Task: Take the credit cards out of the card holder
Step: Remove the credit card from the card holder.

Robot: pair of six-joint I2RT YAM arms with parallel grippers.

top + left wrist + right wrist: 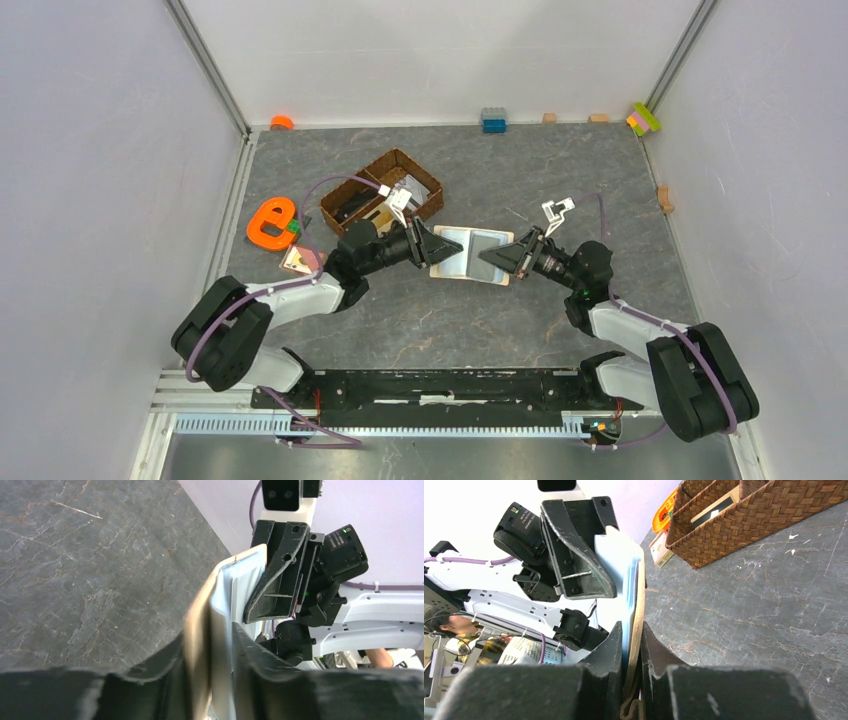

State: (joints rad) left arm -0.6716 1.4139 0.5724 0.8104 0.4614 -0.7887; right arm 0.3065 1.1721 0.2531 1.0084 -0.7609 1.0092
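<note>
Left arm and right arm both bent low, reaching in to the middle of the frame, left claw pinching the left edge of the open card holder, right claw pinching its right edge, 1 pinkish block lying at middle left, near the orange toy

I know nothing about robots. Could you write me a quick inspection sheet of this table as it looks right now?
Surface: grey marbled table, no spills seen.
Job's things: card holder open, gripped at both ends.
Clutter: wicker basket with things inside, the orange letter toy, a pinkish block near it, small blocks along the far wall.
Grippers: left gripper and right gripper each shut on an opposite edge of the card holder.
Cables: purple cables loop behind each gripper, clear of the card holder.
Surroundings: pale walls on three sides.
</note>
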